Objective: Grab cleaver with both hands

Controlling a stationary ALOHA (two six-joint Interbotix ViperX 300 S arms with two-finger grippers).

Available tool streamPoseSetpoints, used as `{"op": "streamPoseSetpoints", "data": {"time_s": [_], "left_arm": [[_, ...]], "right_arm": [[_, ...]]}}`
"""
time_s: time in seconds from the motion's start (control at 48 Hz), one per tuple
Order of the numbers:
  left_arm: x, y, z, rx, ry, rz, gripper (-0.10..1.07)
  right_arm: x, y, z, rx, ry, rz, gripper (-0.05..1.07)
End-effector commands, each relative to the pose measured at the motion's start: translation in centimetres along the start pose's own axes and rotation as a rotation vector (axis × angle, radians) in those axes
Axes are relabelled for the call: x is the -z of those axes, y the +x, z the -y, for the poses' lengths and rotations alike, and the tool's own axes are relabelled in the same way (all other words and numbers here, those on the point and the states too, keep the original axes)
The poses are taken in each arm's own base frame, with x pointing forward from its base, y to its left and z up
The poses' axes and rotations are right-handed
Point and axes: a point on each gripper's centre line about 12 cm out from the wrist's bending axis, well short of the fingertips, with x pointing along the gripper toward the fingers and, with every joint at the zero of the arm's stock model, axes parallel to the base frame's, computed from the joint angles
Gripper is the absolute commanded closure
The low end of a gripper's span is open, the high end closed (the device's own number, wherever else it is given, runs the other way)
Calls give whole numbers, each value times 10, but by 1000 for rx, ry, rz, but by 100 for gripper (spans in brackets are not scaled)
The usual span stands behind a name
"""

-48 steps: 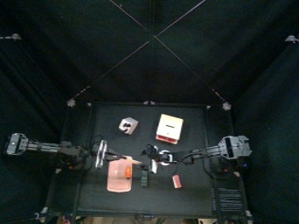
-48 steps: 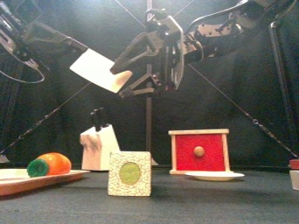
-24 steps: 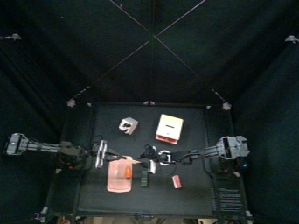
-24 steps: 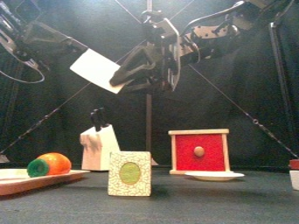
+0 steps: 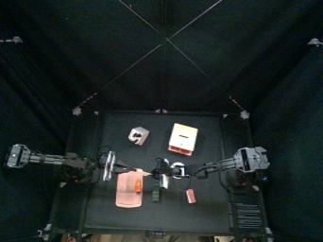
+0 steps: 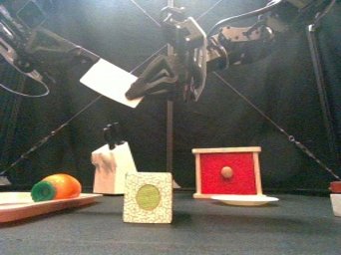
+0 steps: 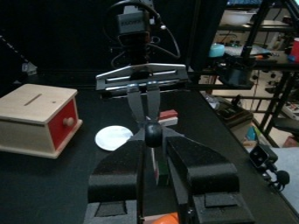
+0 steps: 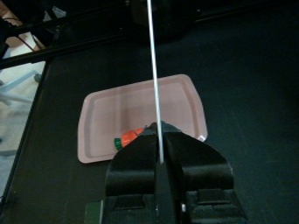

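Note:
The cleaver (image 6: 112,82) is a flat white blade held tilted in the air above the table, not the pink flat item below it. Both wrist views show it edge-on as a thin line, in the left wrist view (image 7: 149,109) and the right wrist view (image 8: 153,70). My left gripper (image 7: 152,171) is half open on one end. My right gripper (image 8: 158,144) is shut on the other end; it also shows in the front view (image 6: 167,75). In the top view the two grippers, left (image 5: 116,171) and right (image 5: 164,170), face each other over the table's front half.
A salmon-pink tray (image 5: 127,198) lies under the cleaver with an orange fruit (image 6: 58,186) on it. A red-fronted wooden box (image 6: 226,171), a white knife block (image 6: 112,164), a green patterned card (image 6: 148,197), a white plate (image 6: 244,200) and a small red block (image 5: 191,195) stand around.
The cleaver and both grippers have shifted only slightly in the air. The right gripper has just shut on it.

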Motion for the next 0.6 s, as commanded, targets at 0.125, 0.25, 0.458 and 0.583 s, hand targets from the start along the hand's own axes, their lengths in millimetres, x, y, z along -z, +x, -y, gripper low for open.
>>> {"op": "streamPoseSetpoints", "data": {"time_s": [0.125,0.25,0.458,0.583], "left_arm": [[12,0,2,-4,5,-94,43],[25,-3,4,-5,6,-191,43],[38,-6,6,-7,8,-293,43],[40,-6,7,-6,0,-306,43]], "right_arm": [[-25,-12,-7,-20,-11,68,76],[-21,-14,-6,-20,-16,59,76],[-19,-14,-6,-19,-16,55,76],[-17,-13,-6,-18,-16,50,76]]}}
